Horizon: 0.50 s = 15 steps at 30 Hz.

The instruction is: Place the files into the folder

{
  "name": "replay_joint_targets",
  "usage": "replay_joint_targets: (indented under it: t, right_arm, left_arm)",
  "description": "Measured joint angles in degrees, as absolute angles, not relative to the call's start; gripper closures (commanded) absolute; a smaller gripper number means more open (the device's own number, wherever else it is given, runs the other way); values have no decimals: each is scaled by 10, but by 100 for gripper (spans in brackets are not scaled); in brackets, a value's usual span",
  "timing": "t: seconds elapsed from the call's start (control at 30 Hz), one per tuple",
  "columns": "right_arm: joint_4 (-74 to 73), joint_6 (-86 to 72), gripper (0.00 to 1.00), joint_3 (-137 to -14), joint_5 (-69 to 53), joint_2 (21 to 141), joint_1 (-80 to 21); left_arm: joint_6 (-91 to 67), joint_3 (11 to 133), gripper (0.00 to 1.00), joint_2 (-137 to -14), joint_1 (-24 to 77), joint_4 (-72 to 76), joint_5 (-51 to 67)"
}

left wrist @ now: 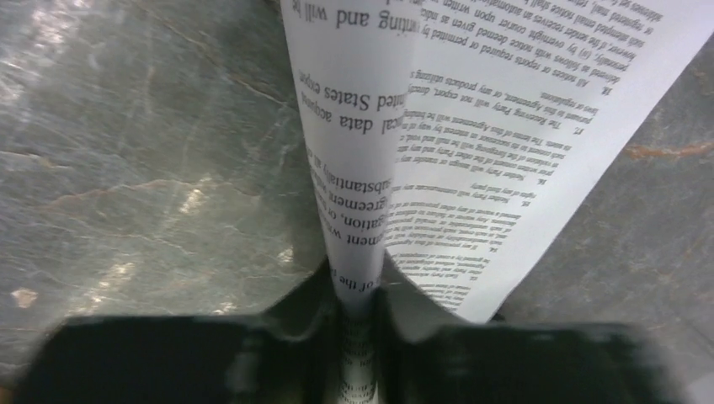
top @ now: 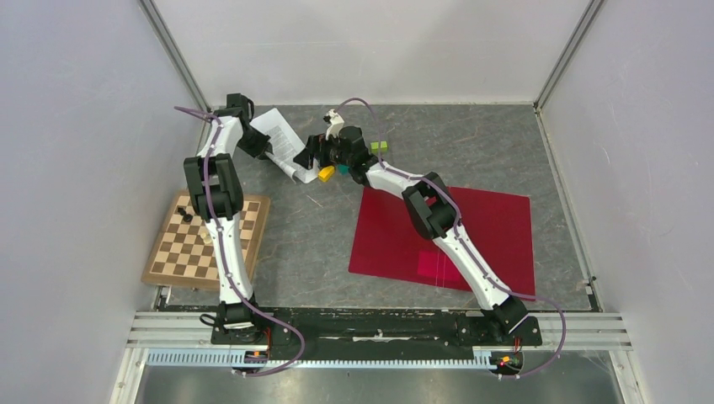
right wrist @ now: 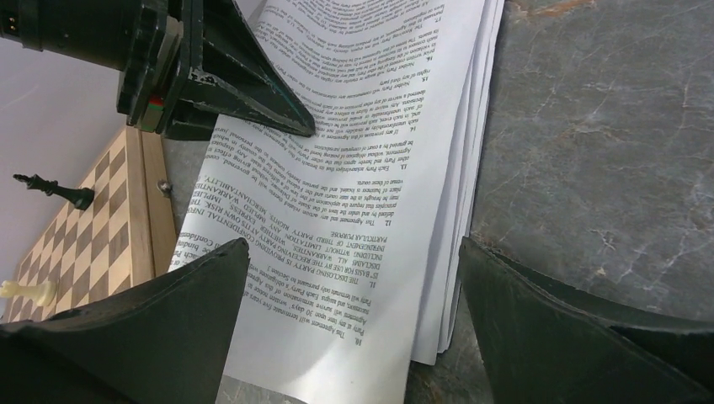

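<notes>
Files (left wrist: 471, 126), back left, are pinched by the left gripper (left wrist: 358, 299), seemingly to lift an edge. Right gripper (right wrist: 354, 248) straddles them, unclenched, probably ready to grasp.

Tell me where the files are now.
Top view: the files are at back left, beyond the chessboard, one edge pinched in the left gripper, the open right gripper at their other end.

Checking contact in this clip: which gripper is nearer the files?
Left. The left gripper is shut on the files, pinching a raised edge. The right gripper hangs open over the stack; whether it touches cannot be told.
</notes>
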<state>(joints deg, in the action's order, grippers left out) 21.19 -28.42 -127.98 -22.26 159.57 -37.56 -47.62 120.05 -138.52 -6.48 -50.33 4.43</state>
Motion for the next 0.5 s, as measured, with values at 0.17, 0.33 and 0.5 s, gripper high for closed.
replay_joint_targets:
  t: [0.17, 0.33, 0.5]
  right_arm:
    - [176, -278, 2, -1272, -222, 1575, -371]
    - [143, -270, 2, -1245, -216, 1513, -355]
    - [129, -263, 2, -1164, -211, 1363, -323]
  left_arm:
    - [-467, 1200, 98, -1384, -60, -487, 55]
    - [-454, 1189, 98, -1359, -58, -447, 81]
    - [-432, 1145, 98, -1260, -50, -387, 124]
